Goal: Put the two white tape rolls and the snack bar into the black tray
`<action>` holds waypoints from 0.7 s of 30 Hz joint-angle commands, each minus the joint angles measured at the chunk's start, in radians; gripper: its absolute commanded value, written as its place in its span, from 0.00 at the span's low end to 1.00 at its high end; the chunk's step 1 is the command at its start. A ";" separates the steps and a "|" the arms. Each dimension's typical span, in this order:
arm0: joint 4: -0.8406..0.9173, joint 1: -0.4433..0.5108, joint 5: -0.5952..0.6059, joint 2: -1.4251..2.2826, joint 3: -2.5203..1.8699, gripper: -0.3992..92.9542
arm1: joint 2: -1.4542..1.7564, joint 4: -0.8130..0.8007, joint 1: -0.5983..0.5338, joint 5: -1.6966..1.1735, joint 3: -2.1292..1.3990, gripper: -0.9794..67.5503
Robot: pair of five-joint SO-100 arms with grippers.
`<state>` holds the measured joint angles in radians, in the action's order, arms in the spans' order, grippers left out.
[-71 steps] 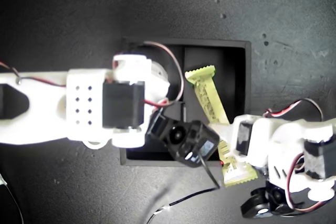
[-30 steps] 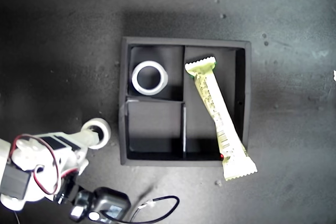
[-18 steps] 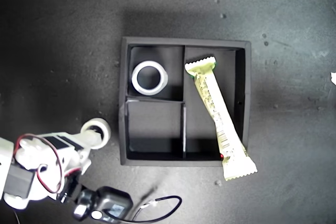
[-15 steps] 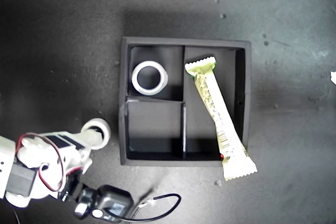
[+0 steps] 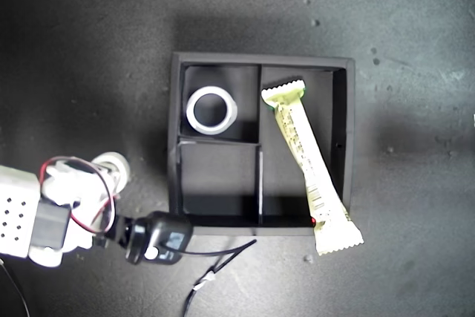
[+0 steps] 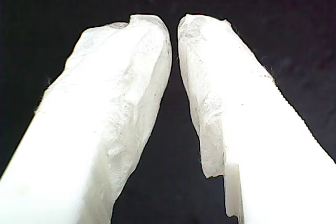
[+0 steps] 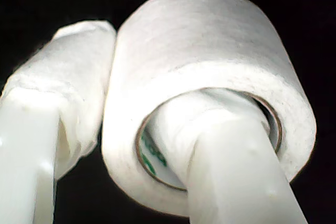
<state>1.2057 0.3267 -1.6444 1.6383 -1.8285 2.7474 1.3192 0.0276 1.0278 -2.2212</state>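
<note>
Second wrist view: roll pinched through its hole, tray not yet reached

Second wrist view shows my second gripper (image 7: 113,129) closed on the smaller tape roll (image 7: 210,93), one finger (image 7: 231,166) threaded through the greenish core, the other pressed on the outer wall. Seen from the exterior view, same roll (image 5: 111,165) carried at the arm's tip, just short of the black tray (image 5: 175,139) wall.

Risks, as judged: roll hung on a single finger could pivot or slide off if tilted; carried low, could strike the near tray wall; on release, could stay hooked on the inner finger instead of dropping into the empty small compartment ahead.

My first gripper (image 6: 174,93): jaws nearly together, a thin gap, nothing held.

Other tape roll (image 5: 211,110) lies in a small compartment; snack bar (image 5: 306,159) slants across the long one, one crimped end overhanging the rim.

Against half a second ago: roll still held and arm drawn slightly back from the tray; tray contents unchanged.
</note>
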 commanded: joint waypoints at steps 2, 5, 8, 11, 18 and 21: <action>0.187 -0.029 0.140 0.006 0.353 0.01 | 0.305 -0.117 -0.012 0.129 -0.252 0.01; 0.206 -0.037 0.244 -0.118 0.588 0.01 | 0.373 -0.216 -0.009 0.201 -0.434 0.01; 0.261 -0.051 0.314 -0.310 0.865 0.01 | 0.443 -0.321 -0.015 0.239 -0.577 0.01; 0.408 -0.066 0.337 -0.549 1.189 0.00 | 0.557 -0.353 -0.023 0.262 -0.681 0.01; 0.632 -0.061 0.337 -0.957 1.807 0.00 | 0.603 -0.376 -0.048 0.279 -0.761 0.01; 0.632 -0.063 0.318 -0.922 1.720 0.01 | 0.603 -0.399 -0.049 0.264 -0.770 0.01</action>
<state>1.8162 0.2746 -1.3039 0.6842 -0.0844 3.3410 0.9480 -0.0138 1.3039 -2.9943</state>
